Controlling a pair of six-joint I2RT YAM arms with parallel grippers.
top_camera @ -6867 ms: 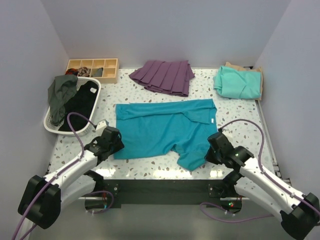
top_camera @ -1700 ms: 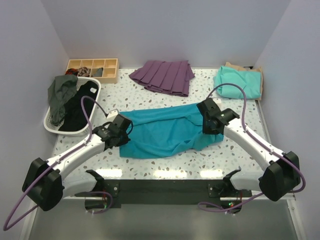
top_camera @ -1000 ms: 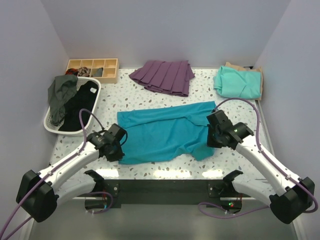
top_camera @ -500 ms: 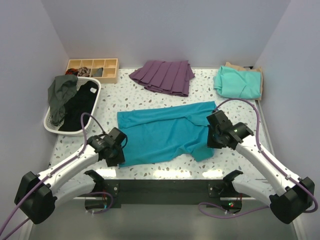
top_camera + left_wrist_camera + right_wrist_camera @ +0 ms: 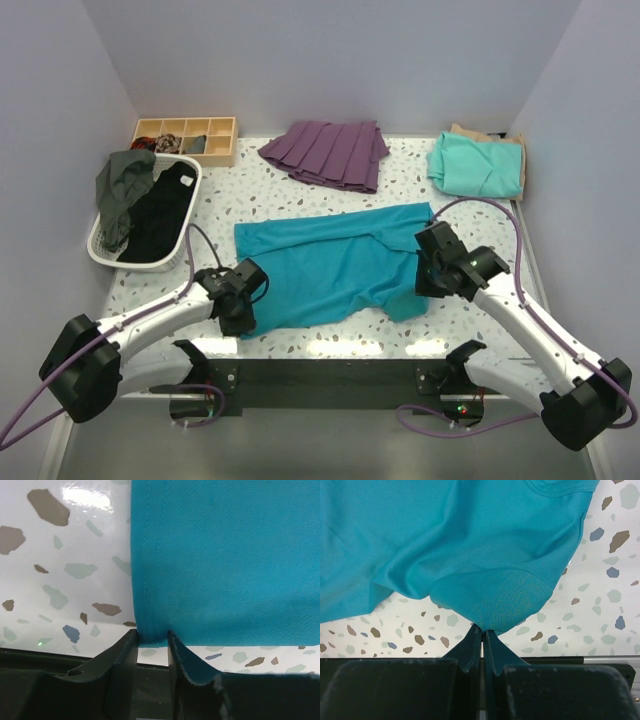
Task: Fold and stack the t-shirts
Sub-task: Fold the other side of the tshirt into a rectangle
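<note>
Teal t-shirt [image 5: 330,265]: lies spread on the table [image 5: 300,195], centre, near half. It is folded into a broad band running left to right, and the right end is bunched.

Left gripper [image 5: 240,314]: at the shirt's near-left corner. In the left wrist view the jaws are closing on the hemmed corner between the fingertips [image 5: 131,641].

Right gripper [image 5: 428,285]: at the near-right end of the shirt. In the right wrist view the jaws are clenched together, pinching a rounded fold of the teal fabric at the tips.

Mint t-shirt [image 5: 478,165]: folded, far-right corner, resting on the tan t-shirt [image 5: 462,131], of which only the edges show.

Other items: purple pleated skirt [image 5: 328,152], far centre. White basket [image 5: 100,248], left side, holding dark clothes [image 5: 150,205]. Wooden tray [image 5: 185,135] with compartments, far left, just behind the basket.
</note>
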